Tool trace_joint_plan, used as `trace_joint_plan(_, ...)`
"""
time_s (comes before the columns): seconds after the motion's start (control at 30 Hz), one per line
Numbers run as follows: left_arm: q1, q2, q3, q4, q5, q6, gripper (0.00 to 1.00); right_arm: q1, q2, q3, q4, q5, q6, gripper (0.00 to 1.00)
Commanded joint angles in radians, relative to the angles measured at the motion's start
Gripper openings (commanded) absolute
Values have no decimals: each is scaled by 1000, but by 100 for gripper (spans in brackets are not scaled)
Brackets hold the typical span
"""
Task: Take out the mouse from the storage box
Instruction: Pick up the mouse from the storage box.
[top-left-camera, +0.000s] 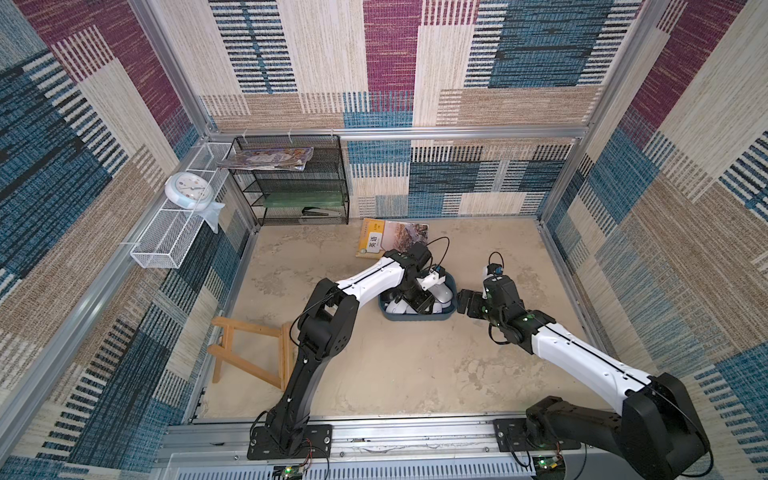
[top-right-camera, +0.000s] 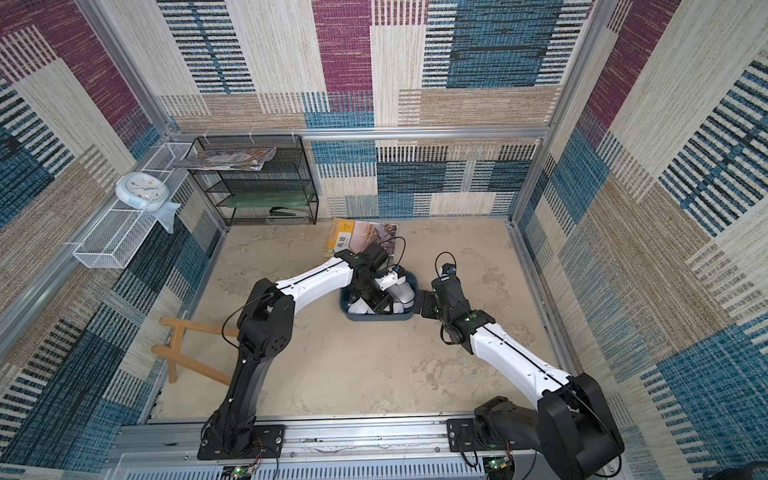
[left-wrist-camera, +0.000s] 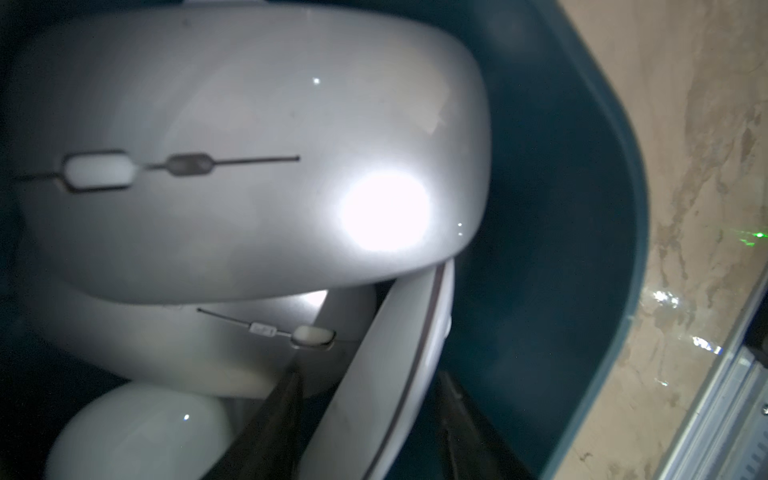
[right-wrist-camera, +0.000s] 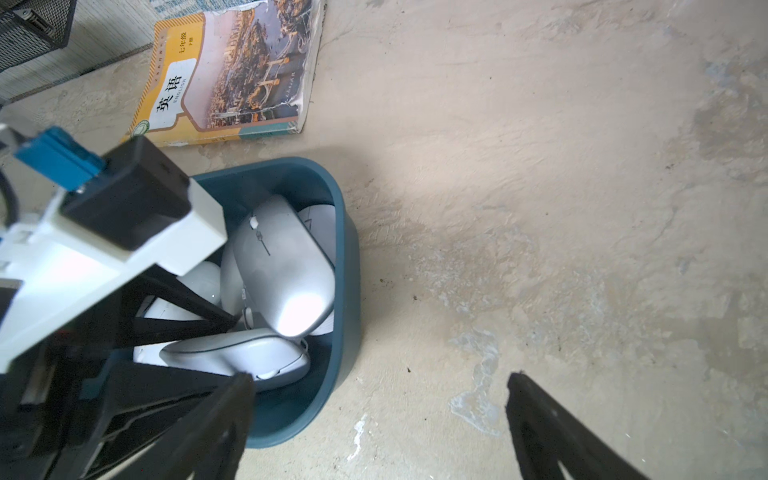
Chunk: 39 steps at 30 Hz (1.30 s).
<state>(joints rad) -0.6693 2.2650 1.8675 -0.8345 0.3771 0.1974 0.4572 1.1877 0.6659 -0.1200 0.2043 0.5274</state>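
Left wrist view: left fingers (left-wrist-camera: 278, 419) narrow, straddling tilted white mouse (left-wrist-camera: 386, 374) inside storage box (left-wrist-camera: 602, 208); whether they clamp it, we cannot tell. Slick shell may squirt out; silver mouse (left-wrist-camera: 249, 145) leaning over it may snag lift. In top view, right fingers (right-wrist-camera: 532, 415) wide at box's 3 o'clock.

Patchwork woven walls (top-left-camera: 374, 62), mottled beige floor (top-left-camera: 395, 374), black mesh rack (top-left-camera: 291, 183).

The only print I can read is on the textbook (right-wrist-camera: 226, 75) lying flat on the counter (right-wrist-camera: 540, 208) just beyond the far side of the storage box (right-wrist-camera: 351, 266). Its white label carries large 英语 with ENGLISH beside it, and 七年级 sits smaller on the orange band. In both top views only 英语 is legible on it, and the clock (top-left-camera: 189, 189) face and magazine (top-left-camera: 266, 160) cover at the far left are too small to read.
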Motion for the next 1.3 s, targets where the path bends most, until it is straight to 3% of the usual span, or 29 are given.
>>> trace_joint_plan(0.0, -2, 30, 11, -62, -4, 11, 52, 1, -9, 1, -7, 14, 6, 98)
trace_joint_plan(0.23, -2, 26, 32, -60, -15, 1, 32, 1, -24, -4, -15, 21, 6, 98)
trace_joint_plan(0.5, -6, -53, 48, -59, -58, -29, 15, -1, -26, -1, -15, 19, 8, 98)
trace_joint_plan(0.8, -9, -161, -28, 30, -81, -107, 14, 0, -28, 7, -19, 15, 8, 98)
trace_joint_plan(1.27, 52, -491, -402, 355, -93, -413, 14, -1, -51, 11, -33, 5, 7, 98)
